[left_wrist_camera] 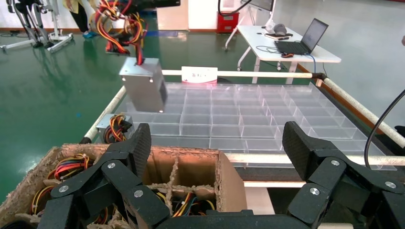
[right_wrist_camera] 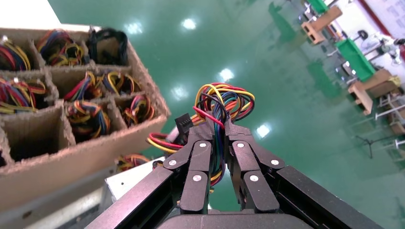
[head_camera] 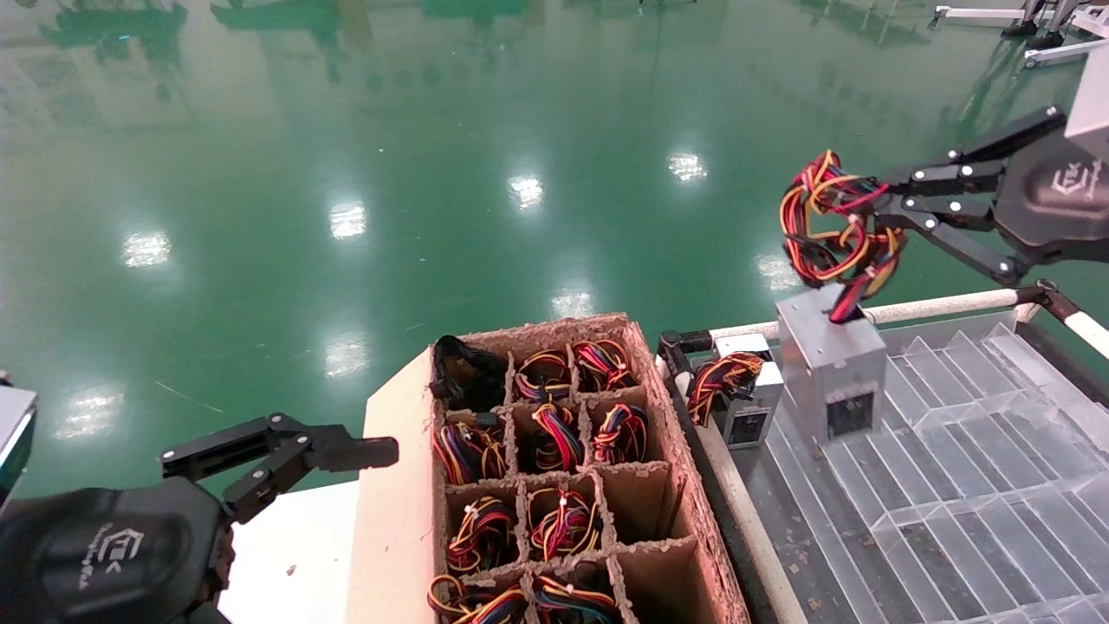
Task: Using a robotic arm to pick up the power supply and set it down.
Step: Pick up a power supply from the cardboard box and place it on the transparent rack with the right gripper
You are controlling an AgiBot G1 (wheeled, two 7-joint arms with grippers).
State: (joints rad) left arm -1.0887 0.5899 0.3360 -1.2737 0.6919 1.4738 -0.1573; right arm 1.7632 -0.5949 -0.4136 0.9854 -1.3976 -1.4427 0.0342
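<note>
Power supply: hanging by wire bundle, above clear divider tray.
Right gripper: clamped on bundle.
Left gripper: fingers apart, nr cardboard box.

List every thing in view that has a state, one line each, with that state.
Right black linked-finger gripper: shut on the wire bundle, above the tray.
Silver-grey metal power supply box: hanging by its red, yellow and black wire bundle, tilted, above the clear plastic divided tray.
Second silver-grey power supply: resting at the tray's edge.
Brown cardboard divided box: open, most cells filled, some empty.
Left black gripper: open, holding nothing, beside the box.
</note>
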